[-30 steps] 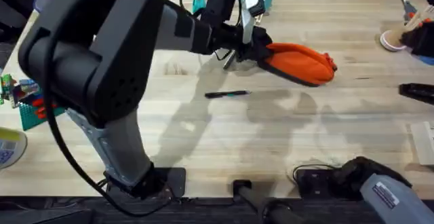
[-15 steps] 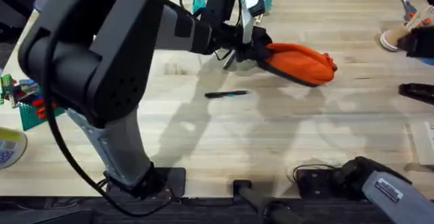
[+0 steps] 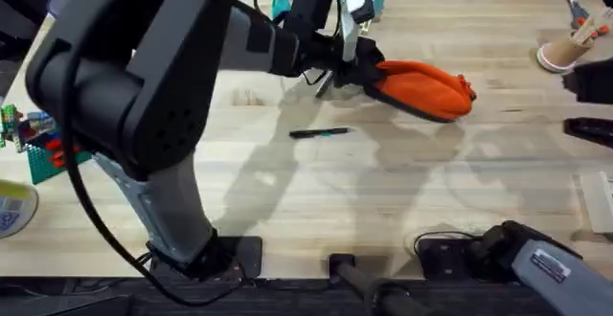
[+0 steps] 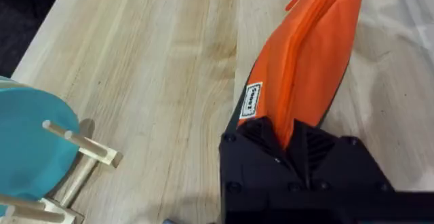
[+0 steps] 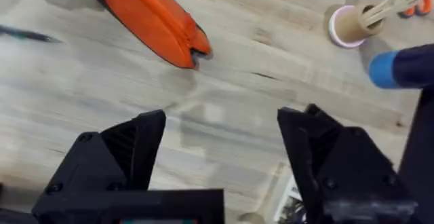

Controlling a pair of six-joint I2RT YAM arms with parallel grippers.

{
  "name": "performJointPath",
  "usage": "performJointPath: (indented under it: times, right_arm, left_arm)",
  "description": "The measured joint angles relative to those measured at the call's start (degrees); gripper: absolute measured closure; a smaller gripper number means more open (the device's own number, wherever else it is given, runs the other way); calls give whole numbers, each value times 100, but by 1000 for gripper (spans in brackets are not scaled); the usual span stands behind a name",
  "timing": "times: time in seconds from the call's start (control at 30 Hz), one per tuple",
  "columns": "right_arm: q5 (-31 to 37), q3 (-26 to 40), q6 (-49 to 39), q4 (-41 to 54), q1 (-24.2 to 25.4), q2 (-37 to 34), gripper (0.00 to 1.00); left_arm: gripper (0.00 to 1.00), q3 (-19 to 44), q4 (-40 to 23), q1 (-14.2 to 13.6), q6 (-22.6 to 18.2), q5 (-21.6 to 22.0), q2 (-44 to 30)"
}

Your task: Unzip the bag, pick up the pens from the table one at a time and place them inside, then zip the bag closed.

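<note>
One pen (image 3: pixel 321 133) visible; left gripper (image 4: pixel 288 137) covers bag (image 4: pixel 305 61) end.

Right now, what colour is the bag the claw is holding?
Bright orange bag, seen best from the left wrist; the left claw grips one end.

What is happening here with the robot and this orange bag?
The left gripper is shut on one end of the orange bag, which lies on the table with its zipper closed. The right gripper is open above the table, away from the bag. A black pen lies nearby.
</note>
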State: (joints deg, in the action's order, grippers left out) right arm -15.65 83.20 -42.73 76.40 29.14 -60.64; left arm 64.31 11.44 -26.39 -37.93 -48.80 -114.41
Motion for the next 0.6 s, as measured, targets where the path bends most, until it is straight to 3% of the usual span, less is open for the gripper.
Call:
performJointPath:
  times: [0.13, 0.33, 0.6]
  right_arm:
    - [-354, -20, -559, -7, 555, 0, 6]
    - [-1461, -322, -1372, -27, 1583, -113, 6]
    - [-2225, -876, -2157, -115, 2061, -428, 6]
  left_arm:
    - [959, 0, -2, 0, 0, -1, 0]
    - [960, 0, -2, 0, 0, 0, 0]
    - [960, 0, -4, 0, 0, 0, 0]
